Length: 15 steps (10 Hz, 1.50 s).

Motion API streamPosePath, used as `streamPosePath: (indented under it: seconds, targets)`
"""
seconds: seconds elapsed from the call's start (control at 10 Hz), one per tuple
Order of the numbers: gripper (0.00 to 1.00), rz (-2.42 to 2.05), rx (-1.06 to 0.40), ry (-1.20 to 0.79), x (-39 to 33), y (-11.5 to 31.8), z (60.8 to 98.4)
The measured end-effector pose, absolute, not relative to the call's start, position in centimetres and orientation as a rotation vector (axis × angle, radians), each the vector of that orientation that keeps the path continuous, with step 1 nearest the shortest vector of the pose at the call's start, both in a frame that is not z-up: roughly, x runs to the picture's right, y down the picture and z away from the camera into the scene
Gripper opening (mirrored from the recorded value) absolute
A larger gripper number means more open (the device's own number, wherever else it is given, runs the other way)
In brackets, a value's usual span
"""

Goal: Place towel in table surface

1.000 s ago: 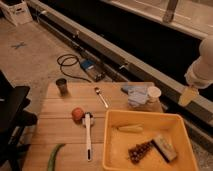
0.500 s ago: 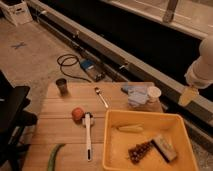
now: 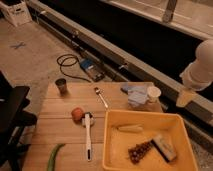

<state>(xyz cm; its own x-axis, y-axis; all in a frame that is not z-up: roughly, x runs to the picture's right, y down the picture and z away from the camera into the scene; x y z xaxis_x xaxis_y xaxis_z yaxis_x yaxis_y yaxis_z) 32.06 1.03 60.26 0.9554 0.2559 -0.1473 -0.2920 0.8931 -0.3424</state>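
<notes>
Towel bunched on table, far-right corner, beside cup. My gripper hangs off right edge, apart from towel. Open/closed: can't tell. Prob. staged for reach-in.

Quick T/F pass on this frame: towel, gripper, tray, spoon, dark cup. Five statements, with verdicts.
1. The towel lies on the table by the white cup. True.
2. The gripper holds the towel. False: it hangs past the table's right edge, apart from the towel.
3. The grapes are in the yellow tray. True.
4. The spoon lies in the tray. False: it lies on the bare table, left of the towel.
5. The dark cup stands near the table's far left corner. True.
</notes>
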Motion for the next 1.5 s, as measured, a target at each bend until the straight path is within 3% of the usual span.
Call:
streamPosePath:
  seconds: [1.5]
  targets:
    - [0.80, 0.070, -0.479, -0.104, 23.6, 2.1, 73.0]
